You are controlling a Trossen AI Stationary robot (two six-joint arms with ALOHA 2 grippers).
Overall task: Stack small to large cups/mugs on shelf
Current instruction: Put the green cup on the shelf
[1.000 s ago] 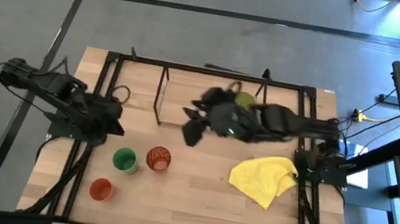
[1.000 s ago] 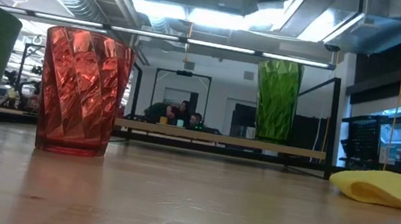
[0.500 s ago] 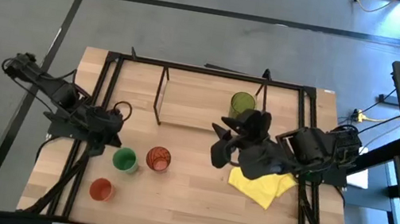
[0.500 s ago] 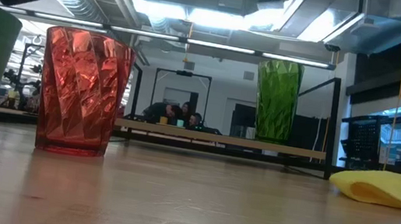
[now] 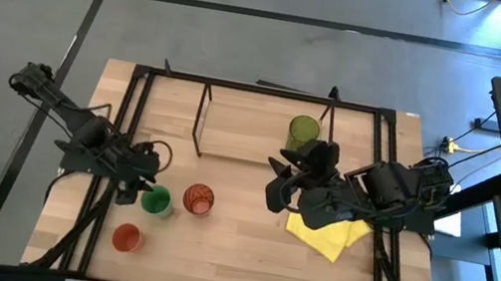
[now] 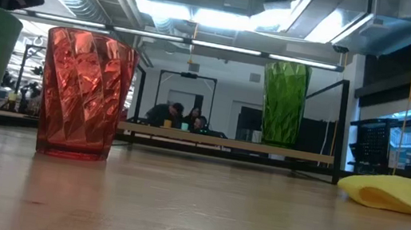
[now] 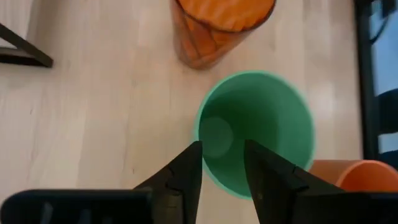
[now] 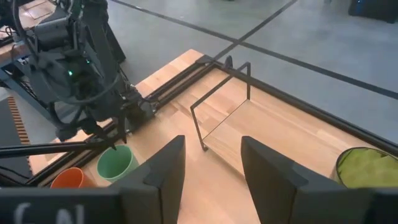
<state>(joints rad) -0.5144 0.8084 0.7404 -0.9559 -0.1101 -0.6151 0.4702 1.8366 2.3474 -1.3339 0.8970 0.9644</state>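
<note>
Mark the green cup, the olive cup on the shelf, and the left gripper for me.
bright green cup [image 5: 156, 201], high view, on its open mouth.
olive-green cup [image 5: 304, 130], high view, on its open mouth.
left gripper [image 5: 138, 192], high view, between its fingertips at the green cup's rim.

High cam looks straight down on the whole bench [image 5: 243, 250]. Low cam sits at benchtop height, right up against the translucent orange-brown cup [image 6: 83, 94]. Left wrist cam peers into the bright green cup [image 7: 255, 137], which the right wrist cam also catches farther off.
</note>
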